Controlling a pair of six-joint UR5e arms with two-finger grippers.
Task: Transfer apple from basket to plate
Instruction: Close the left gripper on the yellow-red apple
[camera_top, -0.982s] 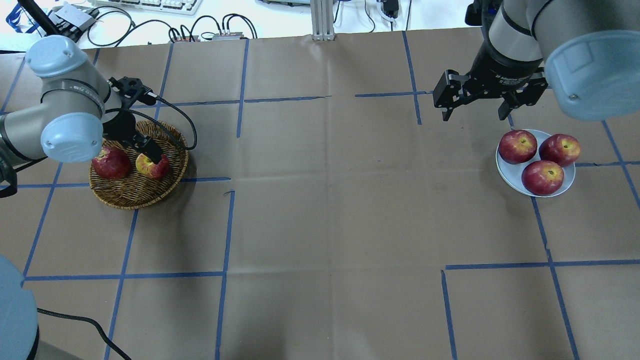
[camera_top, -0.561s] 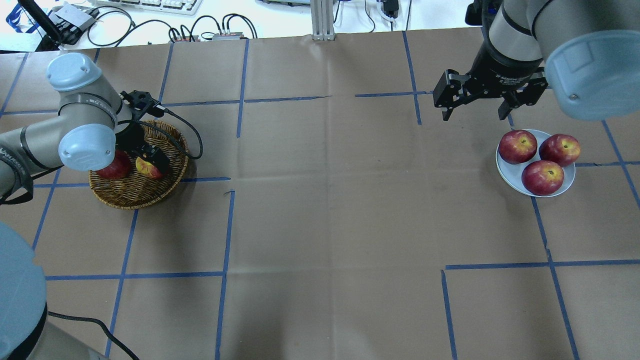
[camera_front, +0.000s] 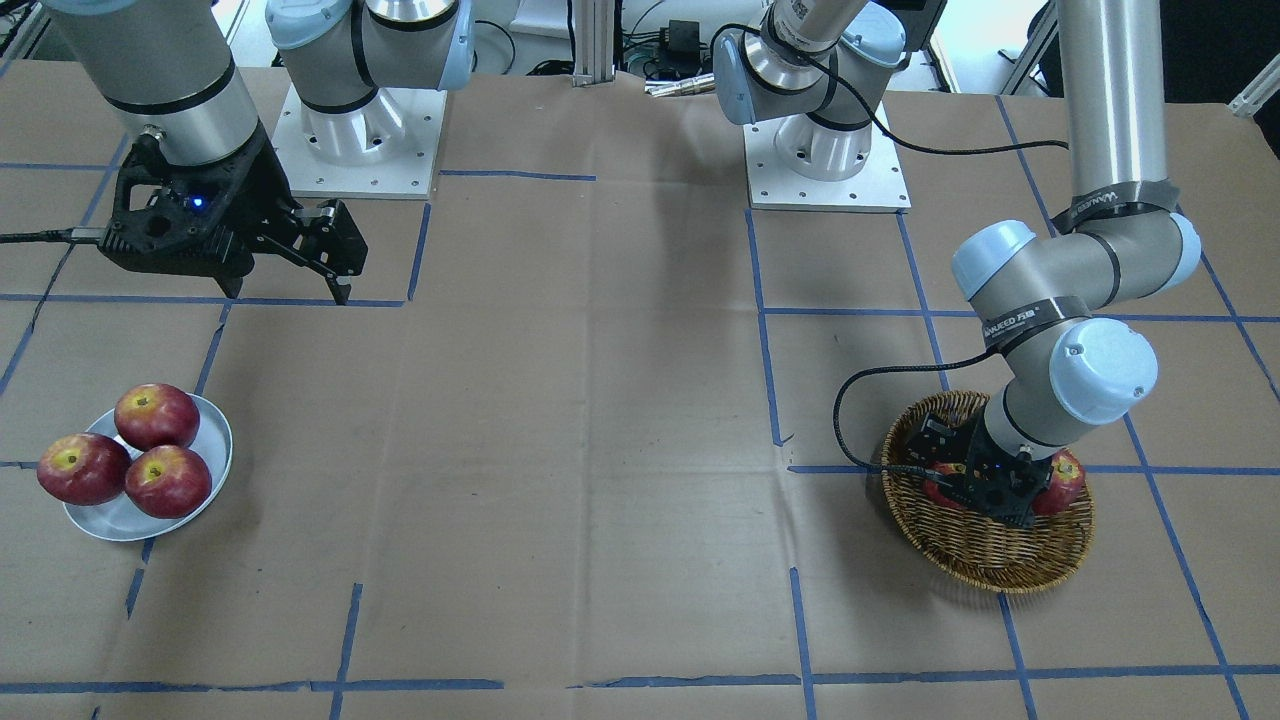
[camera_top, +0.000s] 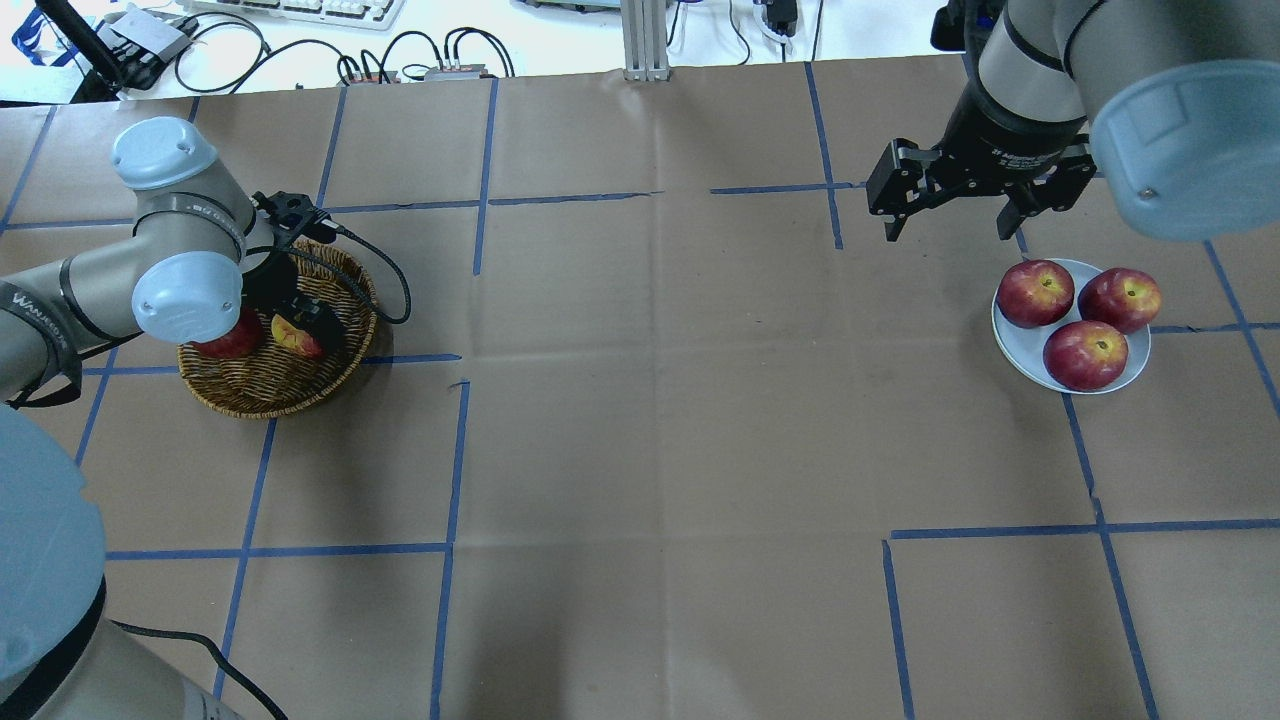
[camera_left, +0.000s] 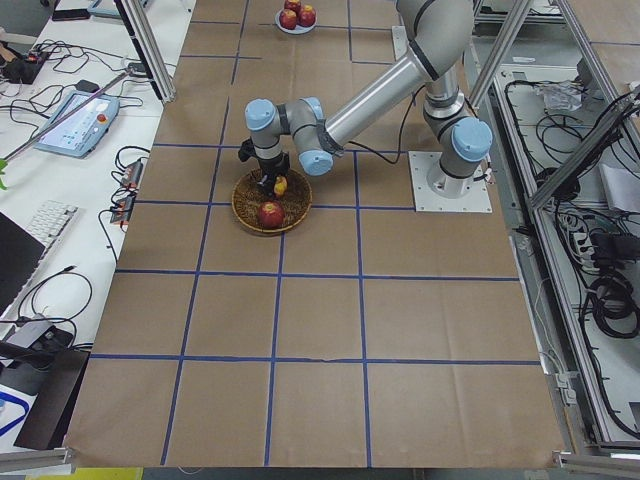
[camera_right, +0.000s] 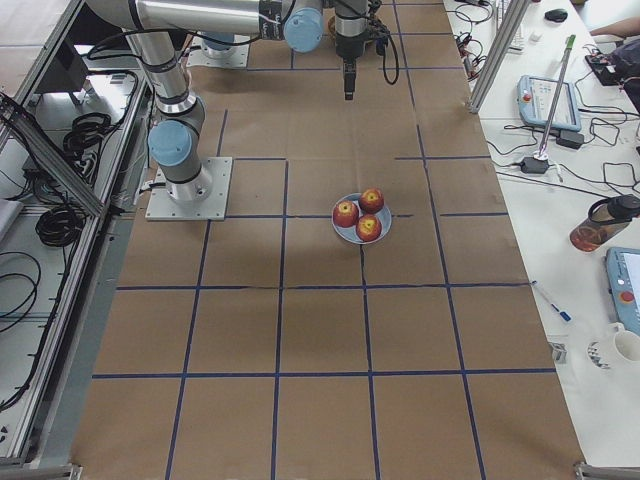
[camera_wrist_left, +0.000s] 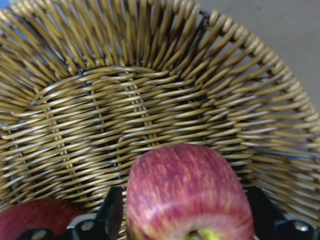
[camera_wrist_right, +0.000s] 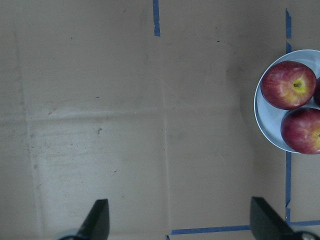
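The pinkish-red apple (camera_top: 293, 341) lies in the wicker basket (camera_top: 250, 392) at the table's left, next to a darker red apple (camera_top: 225, 342). My left gripper (camera_top: 302, 332) is down inside the basket, open, with one finger on each side of the apple. In the left wrist view the apple (camera_wrist_left: 187, 192) fills the gap between the fingers (camera_wrist_left: 114, 212), over the basket's weave (camera_wrist_left: 150, 90). The pale grey-blue plate (camera_top: 1010, 345) at the right holds three dark red apples. My right gripper (camera_top: 945, 237) hangs open and empty above the table, beyond the plate.
Blue tape lines divide the brown paper table cover. The left wrist's black cable (camera_top: 385, 275) loops over the basket's far rim. Cables and a keyboard lie past the table's far edge. The plate's three apples (camera_top: 1085, 355) cover most of it.
My left gripper has come down into the basket, so its fingers now stand on both sides of the pinkish-red apple. The right arm and the plate's apples have not moved.
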